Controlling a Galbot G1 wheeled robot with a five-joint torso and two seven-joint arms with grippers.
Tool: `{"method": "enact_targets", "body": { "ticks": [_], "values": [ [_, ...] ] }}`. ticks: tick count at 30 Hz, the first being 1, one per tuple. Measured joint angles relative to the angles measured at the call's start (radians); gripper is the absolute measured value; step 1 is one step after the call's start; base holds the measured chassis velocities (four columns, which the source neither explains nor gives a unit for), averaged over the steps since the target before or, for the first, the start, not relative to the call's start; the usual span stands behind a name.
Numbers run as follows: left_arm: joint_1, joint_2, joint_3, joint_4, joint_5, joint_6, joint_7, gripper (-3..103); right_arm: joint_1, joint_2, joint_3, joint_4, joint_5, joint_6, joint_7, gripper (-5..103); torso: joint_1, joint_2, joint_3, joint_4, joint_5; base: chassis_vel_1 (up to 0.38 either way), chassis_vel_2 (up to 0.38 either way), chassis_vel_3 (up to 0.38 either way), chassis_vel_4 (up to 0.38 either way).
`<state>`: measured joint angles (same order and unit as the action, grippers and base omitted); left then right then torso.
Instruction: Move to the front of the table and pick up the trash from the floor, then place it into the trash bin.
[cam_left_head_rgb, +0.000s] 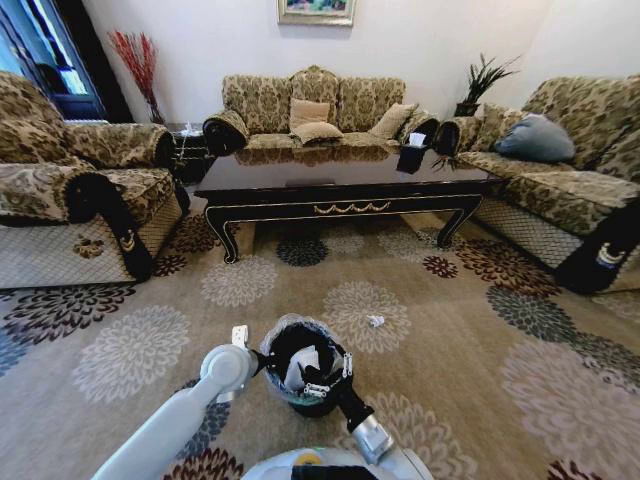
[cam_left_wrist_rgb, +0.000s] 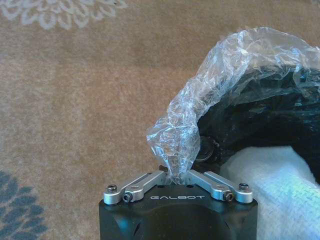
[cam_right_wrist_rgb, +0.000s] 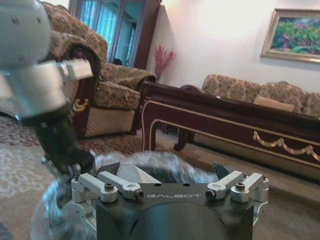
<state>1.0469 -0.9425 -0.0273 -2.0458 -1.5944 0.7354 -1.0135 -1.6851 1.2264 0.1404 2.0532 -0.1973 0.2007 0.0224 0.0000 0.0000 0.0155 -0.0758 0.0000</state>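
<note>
Both your grippers are at the trash bin (cam_left_head_rgb: 303, 365), on the floor (cam_left_head_rgb: 470, 350) short of the table (cam_left_head_rgb: 340, 190).

Near you: beige carpet with round flower medallions. The bin is a small black bucket with a clear liner bag (cam_left_wrist_rgb: 215, 100) over its rim and a white crumpled tissue (cam_left_head_rgb: 296, 372) inside. Your left gripper (cam_left_wrist_rgb: 176, 176) sits at the bin's left rim, fingers pinched on a fold of the liner. Your right gripper (cam_left_head_rgb: 322, 385) hangs over the bin's near rim; its finger links look spread, tips can't be seen. One small pale scrap (cam_left_head_rgb: 376, 321) lies on a medallion just beyond the bin. Farther: glossy dark table with gold front ornament, a patterned sofa (cam_left_head_rgb: 315, 110) behind it, armchairs at both sides, white wall.
</note>
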Motion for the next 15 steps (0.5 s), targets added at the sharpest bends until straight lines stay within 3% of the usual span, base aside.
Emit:
{"method": "enact_targets", "body": {
  "ticks": [8, 15],
  "values": [
    [0.006, 0.038, -0.058, -0.002, -0.025, 0.0, 0.02, 0, -0.009, -0.023, 0.018, 0.004, 0.114, -0.037, 0.002, 100, 0.0, 0.0, 0.0, 0.0002, 0.0001, 0.0, 0.0, 0.0, 0.0],
    [0.011, 0.022, -0.065, -0.007, -0.026, 0.0, 0.035, 0, -0.021, -0.024, 0.009, 0.001, 0.141, -0.05, -0.005, 100, 0.0, 0.0, 0.0, 0.0, 0.0, 0.0, 0.0, 0.0, 0.0]
  ]
}}
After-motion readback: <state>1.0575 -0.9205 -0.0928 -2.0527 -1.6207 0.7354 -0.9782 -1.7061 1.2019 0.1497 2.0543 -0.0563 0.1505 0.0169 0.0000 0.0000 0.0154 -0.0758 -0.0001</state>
